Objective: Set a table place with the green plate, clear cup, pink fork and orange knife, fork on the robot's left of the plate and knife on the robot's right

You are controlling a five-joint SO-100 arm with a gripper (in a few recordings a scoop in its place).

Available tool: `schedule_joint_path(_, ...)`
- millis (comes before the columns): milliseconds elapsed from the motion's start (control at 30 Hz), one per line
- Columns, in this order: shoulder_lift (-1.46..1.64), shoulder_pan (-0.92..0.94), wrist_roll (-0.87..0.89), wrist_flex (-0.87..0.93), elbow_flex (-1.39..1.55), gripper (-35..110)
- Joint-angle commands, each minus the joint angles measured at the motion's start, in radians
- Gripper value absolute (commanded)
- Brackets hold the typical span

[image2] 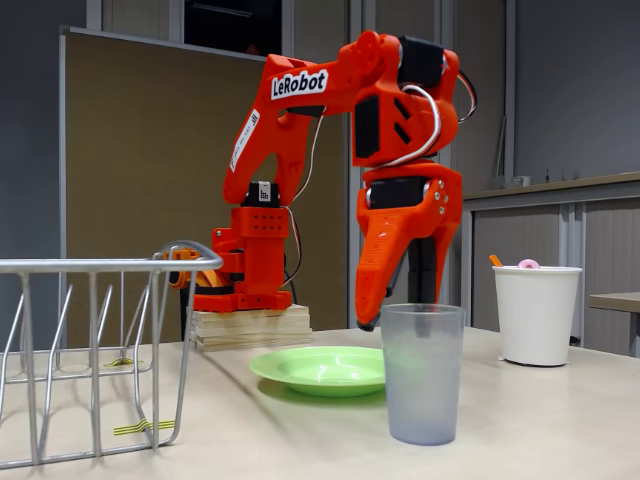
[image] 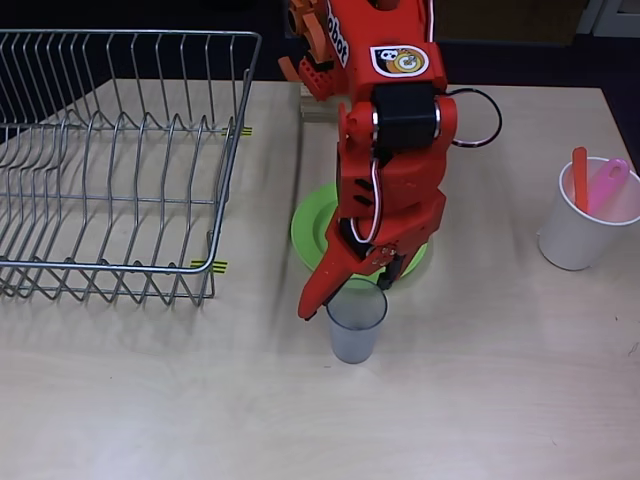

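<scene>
The clear cup [image: 357,322] [image2: 422,375] stands upright on the table, just in front of the green plate [image: 312,228] [image2: 320,368]. The arm covers much of the plate in the overhead view. My gripper [image: 345,298] [image2: 396,300] points down, open, at the cup's rim on the plate side. Its long orange finger [image: 312,300] reaches down on the left of the cup, and nothing is held. The pink fork [image: 608,184] [image2: 528,264] and the orange knife [image: 580,180] [image2: 495,260] stand upright in a white cup [image: 578,235] [image2: 537,315] at the right.
A wire dish rack [image: 120,160] [image2: 95,350] fills the left of the table. The arm's wooden base block [image2: 250,327] sits behind the plate. Bare tabletop lies between the plate and the white cup and along the front edge.
</scene>
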Motion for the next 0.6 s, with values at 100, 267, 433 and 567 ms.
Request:
schedule_joint_path(100, 0.132, -0.032, 0.051, 0.06, 0.026, 47)
schedule_joint_path(267, 0.302, -0.029, 0.123, 0.066, 0.193, 45)
schedule_joint_path(433, 0.488, -0.008, 0.293, 0.077, 0.42, 43)
schedule_joint_path(567, 0.569, -0.054, 0.394, 0.028, 0.538, 38)
